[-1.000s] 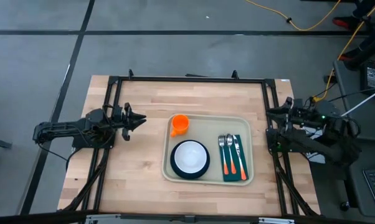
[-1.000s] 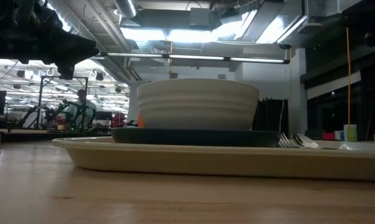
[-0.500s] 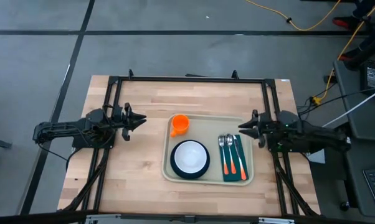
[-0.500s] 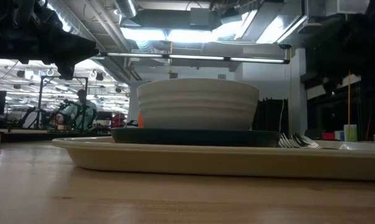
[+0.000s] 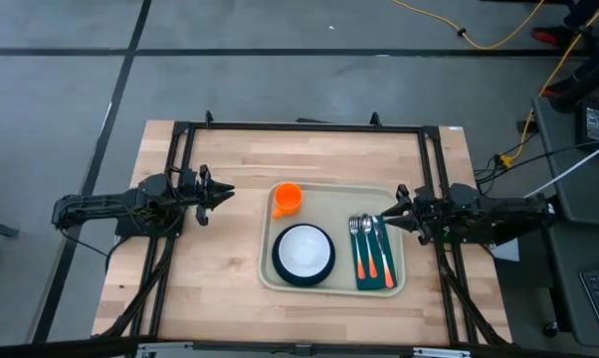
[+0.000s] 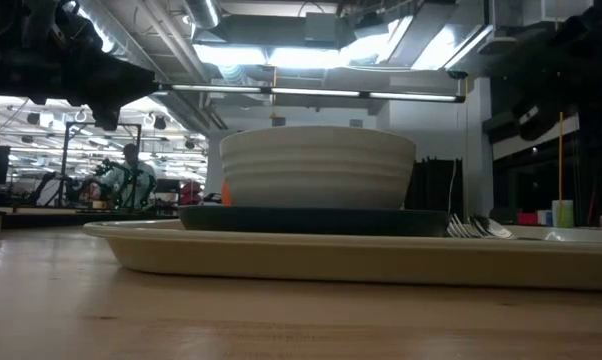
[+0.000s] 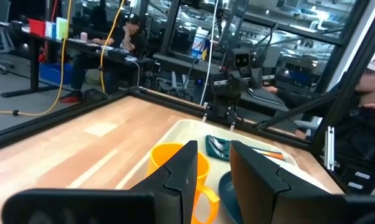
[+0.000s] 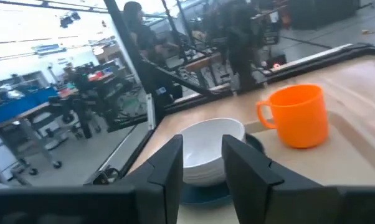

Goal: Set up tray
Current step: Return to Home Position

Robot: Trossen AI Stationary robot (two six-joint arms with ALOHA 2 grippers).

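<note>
The cream tray (image 5: 331, 194) lies on the wooden table, right of centre. On it stand an orange mug (image 5: 287, 198) and a white bowl (image 5: 303, 250) on a dark teal plate (image 6: 311, 219). A dark green napkin (image 5: 373, 280) beside them carries cutlery with orange handles (image 5: 371, 261). My left gripper (image 5: 230, 192) hovers left of the tray and points at the mug (image 7: 175, 163), its fingers narrowly apart. My right gripper (image 5: 382, 221) hovers over the tray's right part, above the cutlery's heads. It points toward the bowl (image 8: 206, 149) and mug (image 8: 298, 115), and is narrowly open too.
A black metal frame (image 5: 299, 127) runs along the table's far, left and right edges. Bare wood (image 5: 220, 268) shows left of the tray and along the near edge. People and desks show in the room beyond the table in both wrist views.
My right arm has unfolded from the table's right edge and reached toward the left. Its gripper now stands over the tray's right part, above the cutlery. Nothing on the tray has moved.
</note>
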